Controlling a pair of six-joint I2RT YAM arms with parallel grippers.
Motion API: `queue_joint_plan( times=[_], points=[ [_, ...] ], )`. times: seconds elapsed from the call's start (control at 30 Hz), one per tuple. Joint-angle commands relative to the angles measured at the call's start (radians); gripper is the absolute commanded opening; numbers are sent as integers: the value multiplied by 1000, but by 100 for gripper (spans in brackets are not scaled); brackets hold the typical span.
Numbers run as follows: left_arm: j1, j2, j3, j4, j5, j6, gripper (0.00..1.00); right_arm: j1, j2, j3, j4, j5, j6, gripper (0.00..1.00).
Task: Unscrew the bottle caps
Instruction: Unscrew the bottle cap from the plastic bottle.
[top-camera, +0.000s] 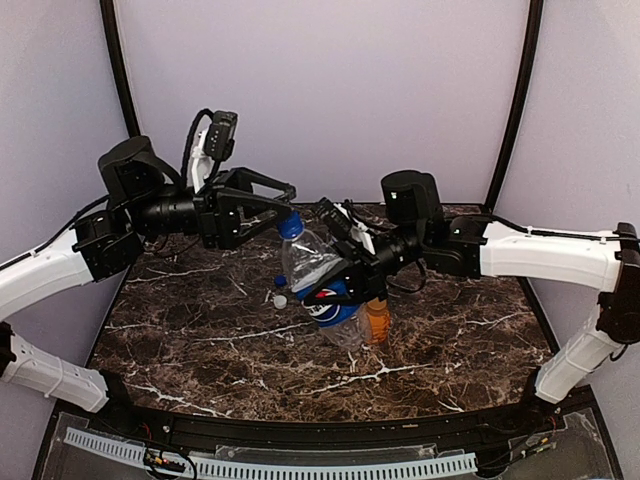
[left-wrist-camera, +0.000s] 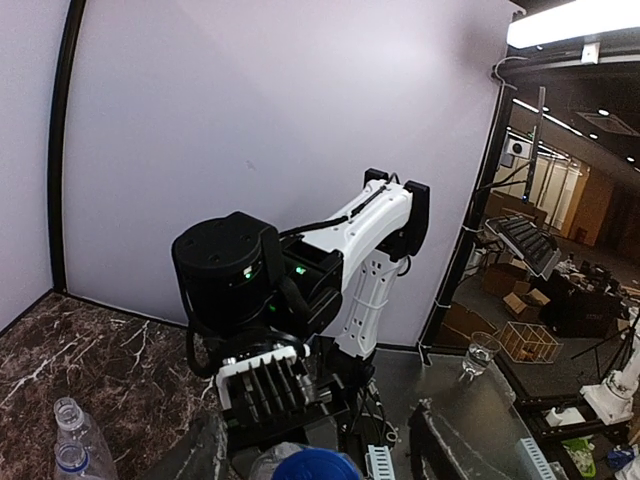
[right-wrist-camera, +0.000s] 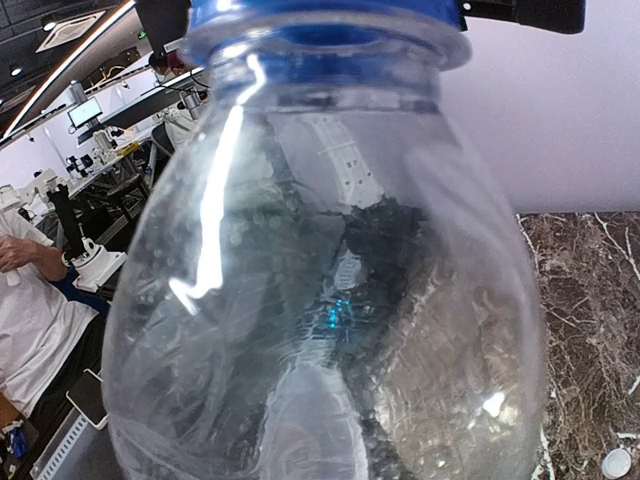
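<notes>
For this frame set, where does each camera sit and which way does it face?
Top external: above and behind, looking down on the marble table; both arms show.
Left wrist: faces the right arm and right side wall; own fingers at bottom.
Right wrist: close on the Pepsi bottle; own fingers unclear.
Shared: the bottle's blue cap.

Left arm (top-camera: 40, 275) and right arm (top-camera: 545, 255): white tapered link shells between black cylindrical joint housings (top-camera: 128, 165). Left gripper (top-camera: 288, 222) — a black triangular strut frame, with a black cable (top-camera: 187, 140) looped beside its white camera bracket (top-camera: 200, 165). Left wrist view: green indicator lights (left-wrist-camera: 247, 272) on the right arm's black motor drum.
</notes>
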Motion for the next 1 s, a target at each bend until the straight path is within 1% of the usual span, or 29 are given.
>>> queue_joint_plan(
  times=[0.0,0.1,0.17,0.27,0.43,0.53,0.7,0.97],
  points=[
    [6,35,37,90,127,-47,58,2,19,42,34,-61,10,6],
    [5,65,41,122,160,-70,51,3,22,45,34,-65,9,6],
    [5,79,43,134,175,-81,49,4,25,45,35,-66,8,6],
    [5,89,40,145,180,-93,44,4,26,42,37,-65,8,6],
    [5,96,34,167,189,-109,34,4,25,37,38,-60,6,6],
    [5,98,25,168,184,-110,33,4,22,35,38,-56,7,6],
    [6,97,8,176,179,-113,35,4,18,31,38,-48,6,5],
    [6,83,-22,183,164,-82,35,4,17,32,40,-35,12,5]
  ],
)
